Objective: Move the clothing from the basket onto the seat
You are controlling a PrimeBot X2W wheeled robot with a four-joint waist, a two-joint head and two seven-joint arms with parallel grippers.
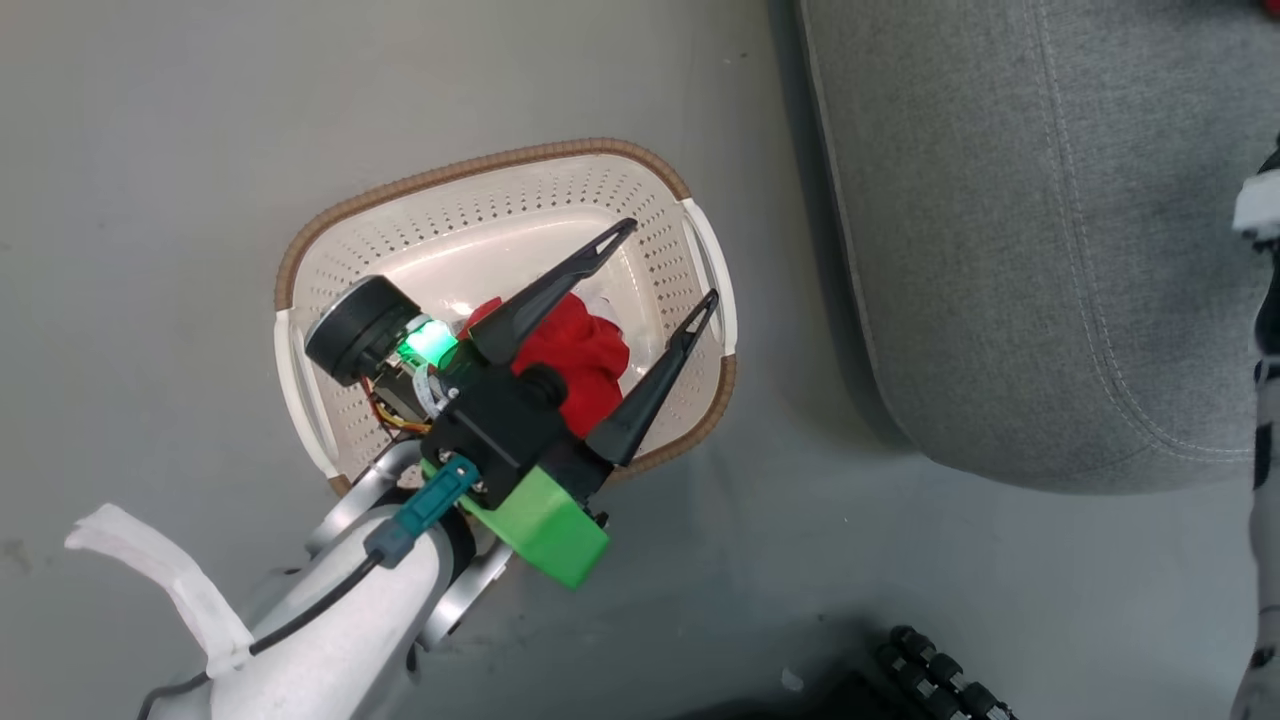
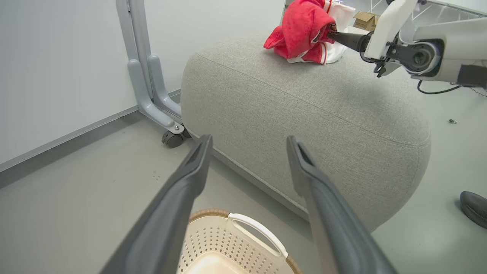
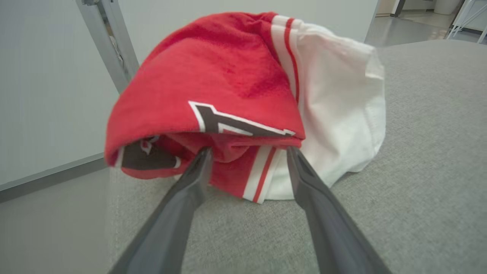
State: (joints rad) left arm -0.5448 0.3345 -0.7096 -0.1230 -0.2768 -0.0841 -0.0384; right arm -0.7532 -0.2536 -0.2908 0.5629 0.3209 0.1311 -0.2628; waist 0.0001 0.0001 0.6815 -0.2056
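Note:
In the cream basket [image 1: 480,170] on the floor lies a bright-red garment [image 1: 590,350]. My left gripper [image 1: 671,261] hangs open just above it, fingers spread over the basket's right half and holding nothing. The left wrist view shows the same open fingers [image 2: 249,139] over the basket [image 2: 205,243]. On the grey seat [image 2: 304,114] rests a red-and-white garment [image 2: 300,30], with my right gripper [image 2: 331,35] at its edge. In the right wrist view my right gripper [image 3: 249,150] stands open, its tips tucked under the fold of that garment [image 3: 228,76] on the seat [image 3: 418,152].
The seat [image 1: 1050,250] stands right of the basket with a strip of floor between them. A grey frame leg with a caster [image 2: 152,83] stands by the wall behind the seat. A shoe [image 2: 473,207] shows at the right. A black ribbed part [image 1: 940,670] sits near my base.

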